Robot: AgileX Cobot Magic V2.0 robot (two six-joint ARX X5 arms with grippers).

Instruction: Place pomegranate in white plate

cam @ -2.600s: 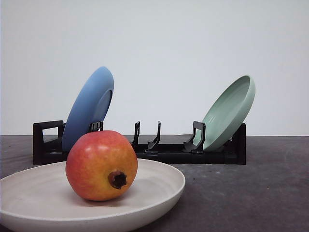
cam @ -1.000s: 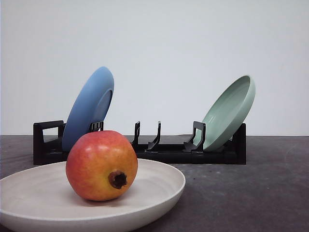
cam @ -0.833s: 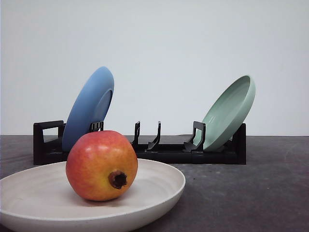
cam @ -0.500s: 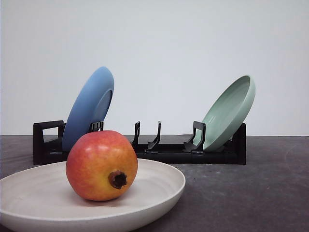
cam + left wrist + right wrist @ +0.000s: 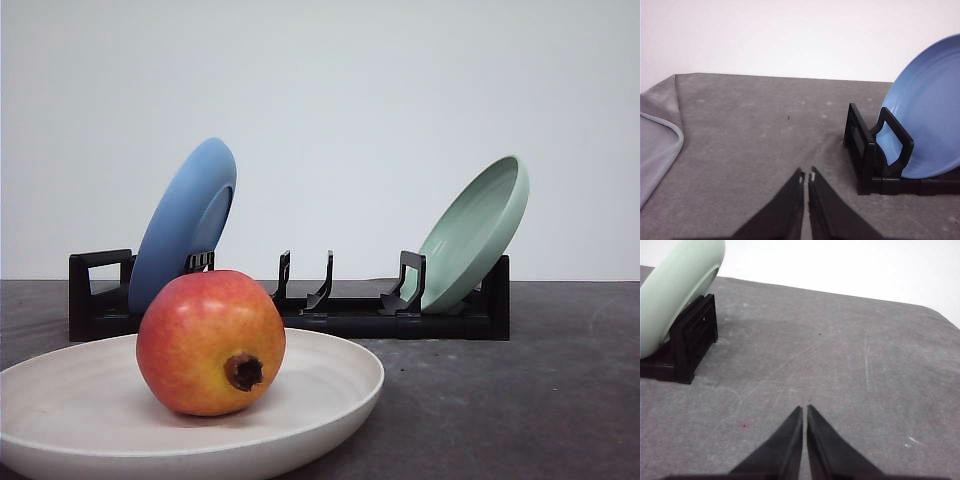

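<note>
The pomegranate [image 5: 210,342] sits in the white plate [image 5: 330,395] at the near left of the grey worktop [image 5: 500,400], its dark nub facing the camera. Behind it a black rack [image 5: 350,310] holds a blue plate [image 5: 185,220] and a green plate [image 5: 475,230], both leaning. The left hand [image 5: 806,177] is closed with its tips almost together, holding nothing, above bare worktop near the rack's end. The right hand [image 5: 804,410] is likewise closed and empty.

Grey table [image 5: 520,400] — white plate [image 5: 330,395], black rack [image 5: 350,318] on it.
</note>
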